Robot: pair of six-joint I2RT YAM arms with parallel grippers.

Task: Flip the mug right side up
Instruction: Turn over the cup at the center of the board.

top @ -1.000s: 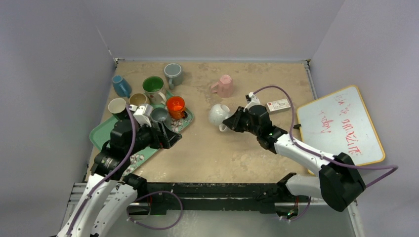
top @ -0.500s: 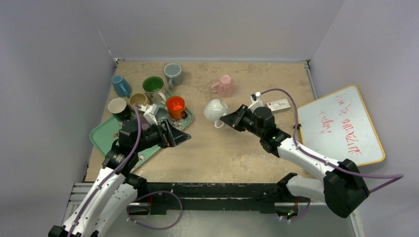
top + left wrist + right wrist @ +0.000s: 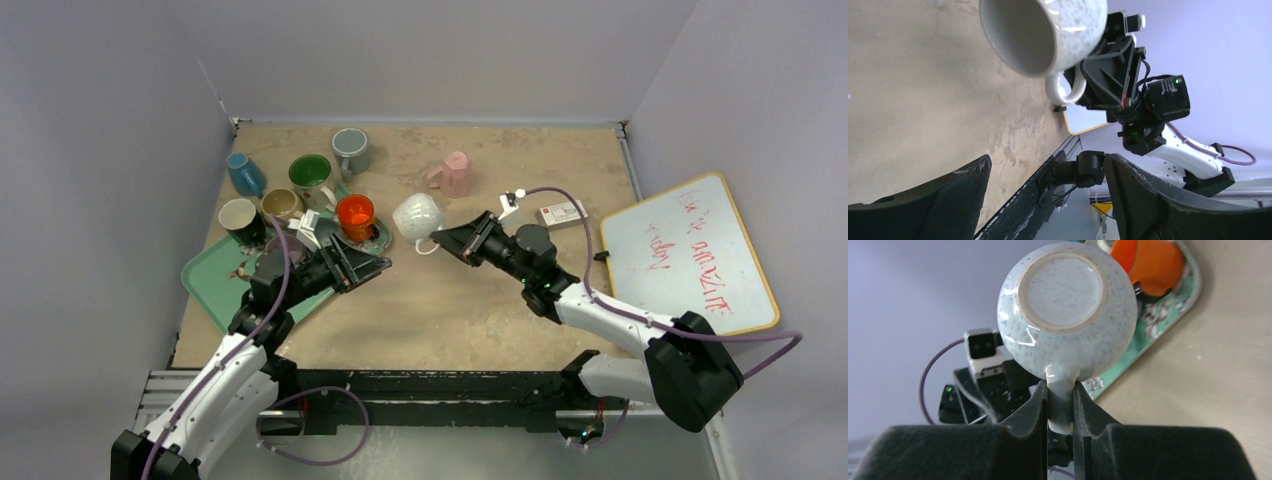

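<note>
White mug (image 3: 417,216) is up off the table (image 3: 450,310) mid-scene, lying sideways, mouth facing left at the left gripper (image 3: 373,266), jaws wide apart and empty; right gripper (image 3: 441,240) clamped on the handle (image 3: 1060,405), base toward it

Light is soft, even, overhead; shadows on the mottled beige tabletop (image 3: 450,310) are faint; glare streaks the glossy white speckled ceramic mug (image 3: 1068,315); wrist-view foregrounds blur.

A robot lab cell: plain lilac walls (image 3: 450,50) box in a tabletop (image 3: 470,310), a scribbled whiteboard (image 3: 690,255) alongside.
</note>
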